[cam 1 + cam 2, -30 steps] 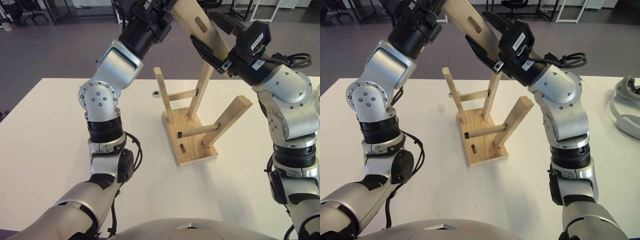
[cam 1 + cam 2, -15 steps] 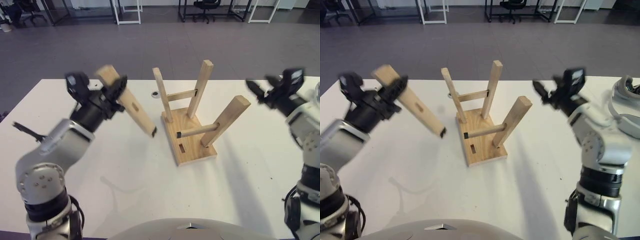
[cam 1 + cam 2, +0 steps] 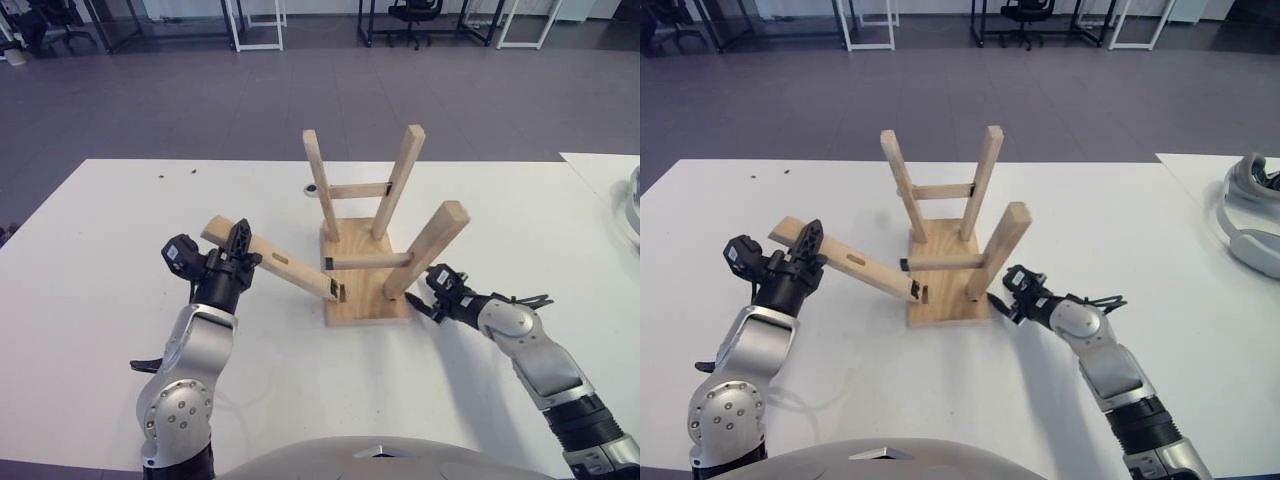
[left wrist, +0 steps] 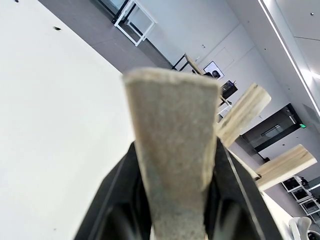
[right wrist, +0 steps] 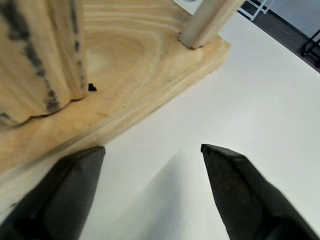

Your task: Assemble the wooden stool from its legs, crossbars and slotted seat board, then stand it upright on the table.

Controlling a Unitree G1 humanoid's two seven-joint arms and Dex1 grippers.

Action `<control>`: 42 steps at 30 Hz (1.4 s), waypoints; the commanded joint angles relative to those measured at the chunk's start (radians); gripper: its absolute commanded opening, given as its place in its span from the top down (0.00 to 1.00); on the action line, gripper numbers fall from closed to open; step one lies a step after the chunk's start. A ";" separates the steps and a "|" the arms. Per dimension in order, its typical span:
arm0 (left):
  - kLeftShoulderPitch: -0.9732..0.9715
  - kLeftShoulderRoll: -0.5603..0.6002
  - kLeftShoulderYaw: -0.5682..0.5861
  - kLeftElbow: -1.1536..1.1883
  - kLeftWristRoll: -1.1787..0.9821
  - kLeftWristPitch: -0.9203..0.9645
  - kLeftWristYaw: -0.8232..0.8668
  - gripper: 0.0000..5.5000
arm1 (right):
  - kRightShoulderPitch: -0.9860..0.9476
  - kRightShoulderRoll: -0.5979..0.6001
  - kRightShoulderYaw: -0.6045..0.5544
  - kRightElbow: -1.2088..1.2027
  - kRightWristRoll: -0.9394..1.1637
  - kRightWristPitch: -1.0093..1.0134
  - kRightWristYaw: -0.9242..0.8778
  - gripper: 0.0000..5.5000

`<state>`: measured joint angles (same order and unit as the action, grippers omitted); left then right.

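On the table (image 3: 100, 220) the seat board (image 3: 362, 305) lies underside up with three legs standing in it, its near left corner bare. The fourth leg (image 3: 290, 272) slants from my left gripper (image 3: 240, 252), clamped on its outer end, to a tip just over that corner, so this fit looks like my left arm's job. My right gripper (image 3: 428, 290) sits agape and empty, just beside the board's near right corner.

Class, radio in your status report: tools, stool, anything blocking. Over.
Status: left tool shut on leg, tip at board edge. Also right tool open beside board. Inverted stool carries three legs; free crossbar end by leg tip.
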<state>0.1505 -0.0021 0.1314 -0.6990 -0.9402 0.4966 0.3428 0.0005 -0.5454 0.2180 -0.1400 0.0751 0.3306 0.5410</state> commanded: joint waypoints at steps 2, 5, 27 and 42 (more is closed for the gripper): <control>0.008 0.028 -0.032 0.080 0.123 -0.016 -0.052 0.81 | 0.012 0.023 0.020 -0.053 -0.011 -0.012 0.015 0.34; -0.010 0.096 -0.049 0.048 0.184 0.048 -0.034 0.81 | 0.015 0.016 0.013 -0.066 -0.028 -0.016 0.010 0.34; -0.111 0.157 -0.341 0.105 0.540 0.244 -0.009 0.81 | -0.949 -0.009 -0.156 -0.361 0.766 0.796 -0.087 0.34; -0.103 0.170 -0.398 0.050 0.655 0.262 -0.014 0.81 | -0.846 0.086 0.227 -0.567 0.319 0.936 -0.279 0.34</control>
<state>-0.0296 0.1206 -0.2281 -0.7101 -0.3692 0.6091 0.3210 -0.8839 -0.4909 0.4247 -0.6264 0.4585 1.1954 0.3596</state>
